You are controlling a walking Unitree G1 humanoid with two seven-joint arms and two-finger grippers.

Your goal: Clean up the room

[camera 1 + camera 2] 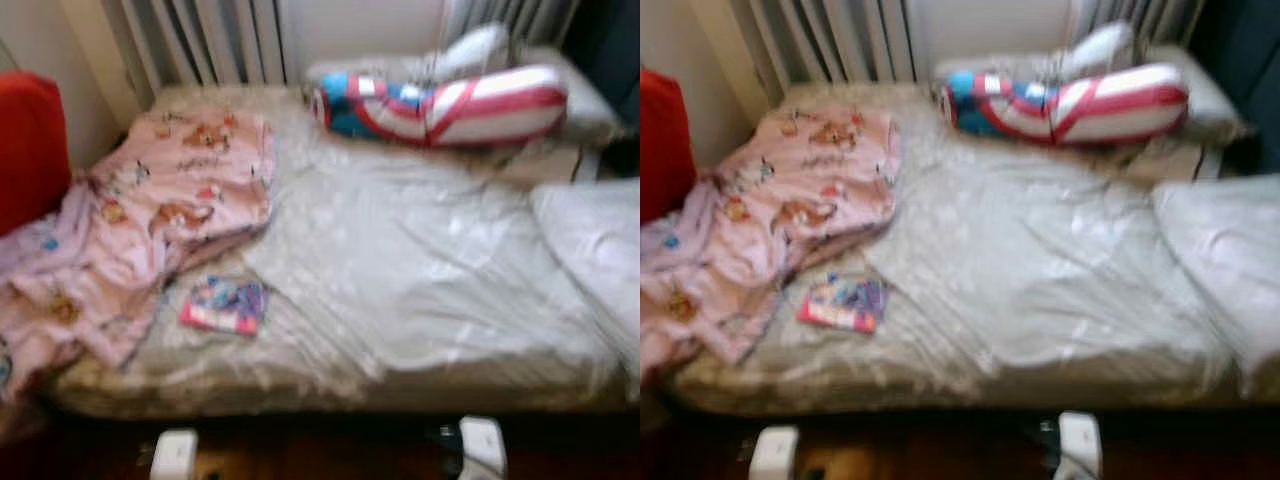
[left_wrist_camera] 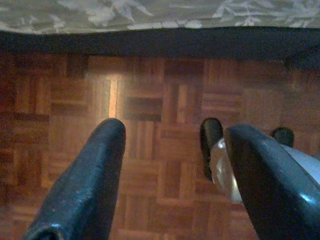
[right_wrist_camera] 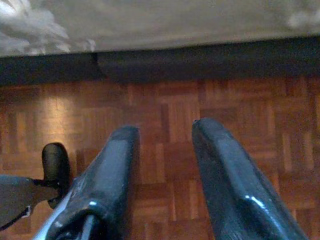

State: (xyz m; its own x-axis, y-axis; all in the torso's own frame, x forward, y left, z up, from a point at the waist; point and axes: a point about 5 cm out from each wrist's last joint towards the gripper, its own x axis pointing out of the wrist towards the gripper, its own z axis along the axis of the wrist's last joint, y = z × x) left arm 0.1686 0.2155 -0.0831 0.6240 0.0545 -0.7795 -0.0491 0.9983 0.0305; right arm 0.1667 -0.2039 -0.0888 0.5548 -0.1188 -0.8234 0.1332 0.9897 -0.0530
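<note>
Both end effectors, left (image 2: 172,165), right (image 3: 165,165), fingers parted, hanging over parquet floor (image 2: 150,90)

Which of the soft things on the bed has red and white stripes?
The long striped pillow at the head of the bed. The pink blanket carries cartoon prints, and the white pillow is plain.

txt: none legible | book (image 1: 224,305) cover: too blurry | labels: none
</note>
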